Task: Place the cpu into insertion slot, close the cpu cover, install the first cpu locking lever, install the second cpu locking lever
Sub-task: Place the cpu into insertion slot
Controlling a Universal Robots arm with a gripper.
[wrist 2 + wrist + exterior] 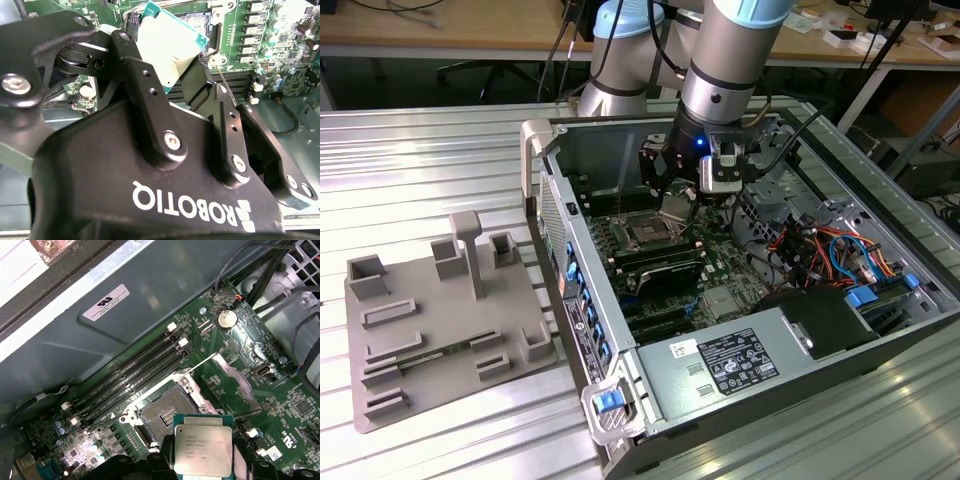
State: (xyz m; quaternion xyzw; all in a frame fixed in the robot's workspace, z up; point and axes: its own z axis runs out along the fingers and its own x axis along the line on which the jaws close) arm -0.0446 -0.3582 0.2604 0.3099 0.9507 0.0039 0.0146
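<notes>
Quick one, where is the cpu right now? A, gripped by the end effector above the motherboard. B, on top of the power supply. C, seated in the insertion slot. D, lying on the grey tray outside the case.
A: the cpu is clamped in the end effector, and the insertion slot shows a bare dark centre with no chip in it.

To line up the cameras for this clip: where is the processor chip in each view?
Exterior view: the chip hangs in the gripper inside the open computer case, just above the socket.
Second wrist view: the chip is pinched between the black fingers, with the socket behind it.
First wrist view: the chip shows its silver top, close in front of the socket.
Shared landmark: the empty square socket.
</notes>
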